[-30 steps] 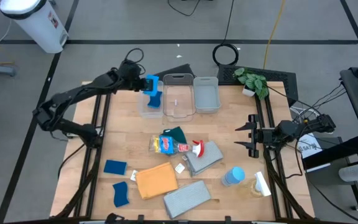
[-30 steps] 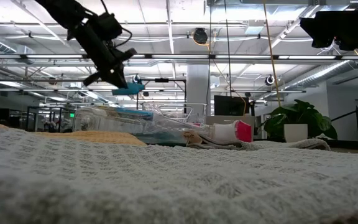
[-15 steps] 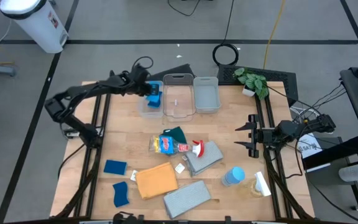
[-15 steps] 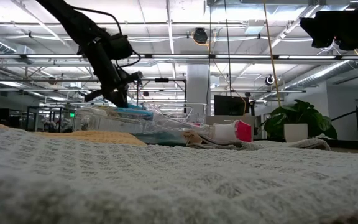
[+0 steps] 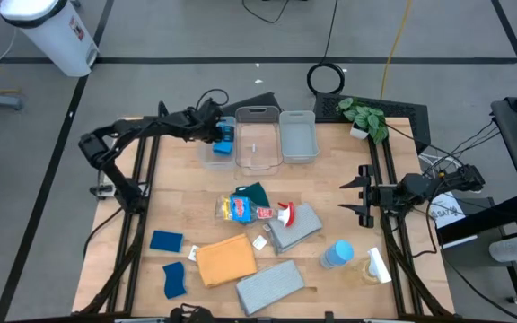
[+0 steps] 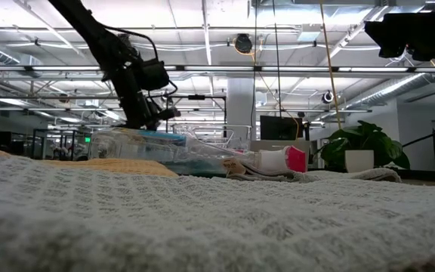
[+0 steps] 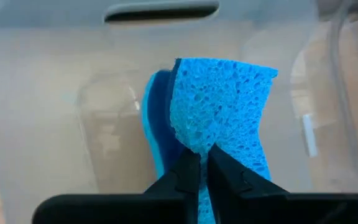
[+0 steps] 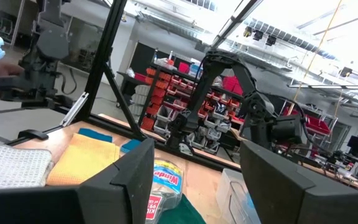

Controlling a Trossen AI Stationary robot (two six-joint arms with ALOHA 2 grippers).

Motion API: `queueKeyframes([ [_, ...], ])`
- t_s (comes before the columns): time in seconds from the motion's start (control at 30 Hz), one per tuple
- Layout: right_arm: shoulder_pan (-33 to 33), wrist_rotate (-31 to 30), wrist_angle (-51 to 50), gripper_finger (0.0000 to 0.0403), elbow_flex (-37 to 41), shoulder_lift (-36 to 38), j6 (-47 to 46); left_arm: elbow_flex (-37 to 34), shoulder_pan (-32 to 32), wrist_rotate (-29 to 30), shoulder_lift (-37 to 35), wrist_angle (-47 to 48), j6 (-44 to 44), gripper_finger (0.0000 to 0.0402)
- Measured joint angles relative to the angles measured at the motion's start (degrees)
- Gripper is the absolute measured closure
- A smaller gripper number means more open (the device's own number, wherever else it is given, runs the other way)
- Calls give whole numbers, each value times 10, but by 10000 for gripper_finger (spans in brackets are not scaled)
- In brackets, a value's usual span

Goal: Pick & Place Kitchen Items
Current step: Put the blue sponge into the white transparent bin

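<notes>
My left gripper reaches from the table's left into the leftmost clear bin at the far edge. It is shut on a light-blue sponge, also seen in the high view. A darker blue piece shows right behind the sponge; another sponge or its backing, I cannot tell. In the low view my left gripper reaches down past the bin's rim. My right gripper waits open and empty at the table's right edge, as its wrist view shows. My left gripper pinches the sponge between its two fingers, near the middle of the sponge. The fingers slant down from the table's left. The sponge sticks out beyond the fingertips inside the bin. Whether it touches the bin's floor, I cannot tell.
Two more clear bins and a plant stand along the far edge. Mid-table lie a red-topped spray bottle, a dark-green cloth, grey cloths, an orange cloth, two blue sponges and a blue-topped bottle.
My left gripper has gone down and a little toward the table's right, from above the leftmost bin into it, still shut on the light-blue sponge. The sponge has come down with it below the bin's rim.
</notes>
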State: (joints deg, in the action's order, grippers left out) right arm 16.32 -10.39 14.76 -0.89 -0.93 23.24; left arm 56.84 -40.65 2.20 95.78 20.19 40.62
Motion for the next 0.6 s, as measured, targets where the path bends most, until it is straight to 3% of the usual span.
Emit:
queueKeyframes([
  [0.23,0,0,0,195,0,0,0,0,9,13,18,-20,-3,383],
  [0.6,0,0,0,195,0,0,0,0,10,19,17,-20,-28,234],
])
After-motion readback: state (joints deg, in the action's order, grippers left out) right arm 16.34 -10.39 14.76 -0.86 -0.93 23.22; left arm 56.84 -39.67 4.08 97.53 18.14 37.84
